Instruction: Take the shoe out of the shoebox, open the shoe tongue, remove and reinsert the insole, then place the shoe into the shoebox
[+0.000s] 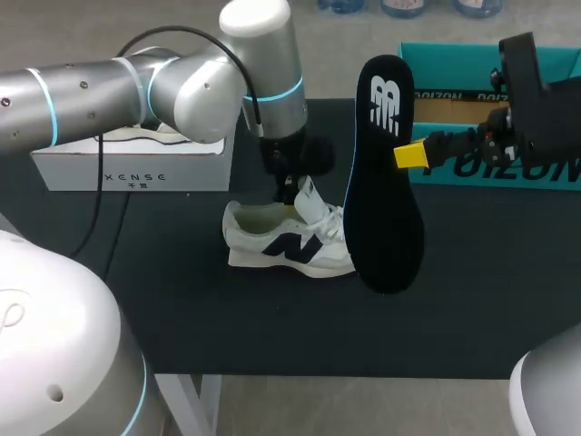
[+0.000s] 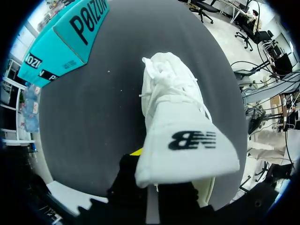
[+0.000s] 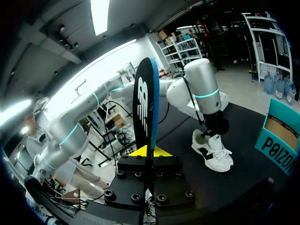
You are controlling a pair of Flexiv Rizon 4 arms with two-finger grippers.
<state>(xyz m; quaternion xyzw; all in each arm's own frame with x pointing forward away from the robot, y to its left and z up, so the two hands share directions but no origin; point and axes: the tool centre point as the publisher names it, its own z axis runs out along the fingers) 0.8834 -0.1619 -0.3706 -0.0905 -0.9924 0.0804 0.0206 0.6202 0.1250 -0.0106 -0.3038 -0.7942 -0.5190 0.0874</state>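
A white shoe (image 1: 289, 243) with a navy logo lies on its sole mid-table, toe to the right. My left gripper (image 1: 292, 193) stands over its opening, shut on the tongue (image 2: 187, 145), which it holds pulled up and back; the laces and toe (image 2: 169, 86) lie ahead of it. The black insole (image 1: 386, 173) hangs upright in the air right of the shoe, with my right gripper (image 1: 410, 154) shut on its edge. In the right wrist view the insole (image 3: 146, 105) stands edge-on between the yellow tips (image 3: 150, 151), with the shoe (image 3: 213, 152) beyond. The teal shoebox (image 1: 472, 68) sits open at the back right.
A white box (image 1: 127, 165) holding another shoe stands at the back left, behind my left arm (image 1: 182, 86). The black mat (image 1: 272, 327) reaches the table's front edge. The teal shoebox (image 2: 61, 37) lies to the left of the shoe in the left wrist view.
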